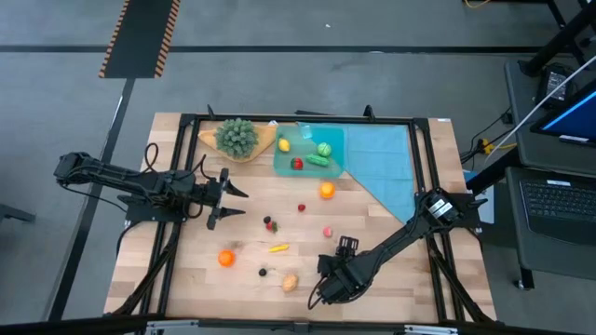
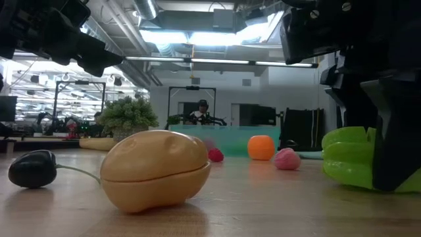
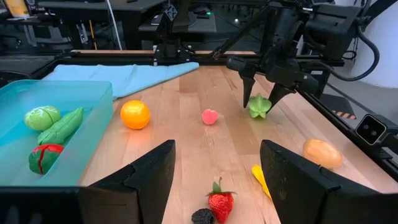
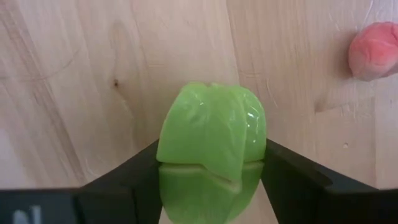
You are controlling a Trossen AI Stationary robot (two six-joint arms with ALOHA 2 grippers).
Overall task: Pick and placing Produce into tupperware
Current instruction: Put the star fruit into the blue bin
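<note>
My right gripper [image 4: 211,163] stands near the table's near edge [image 1: 323,289], shut on a light green toy fruit [image 4: 211,134]. The gripper hides that fruit in the high view. The teal tupperware [image 1: 285,160] sits at the far side. It holds a green ball [image 3: 41,117], a green pod [image 3: 62,126], a red piece [image 3: 43,155] and a yellow piece [image 1: 284,145]. My left gripper [image 1: 230,200] is open above the table's left half, holding nothing. Loose produce lies between them: an orange [image 1: 327,190], a strawberry [image 3: 220,200], a pink piece [image 3: 211,116] and a tan potato [image 2: 155,170]. My right gripper pinches the light green toy fruit between its two fingers, one finger [image 4: 134,171] on each opposite side of its body [image 4: 171,146]. The fingers come from above, pointing down. In the low view the fruit's underside [image 2: 352,179] looks to be at the table top.
A teal cloth [image 1: 384,158] lies right of the tupperware. A bushy green plant [image 1: 237,136] on a tan wooden dish stands to its left. Also on the wood are a second orange [image 1: 225,259], a yellow piece [image 1: 277,247] and a dark berry [image 2: 33,168].
</note>
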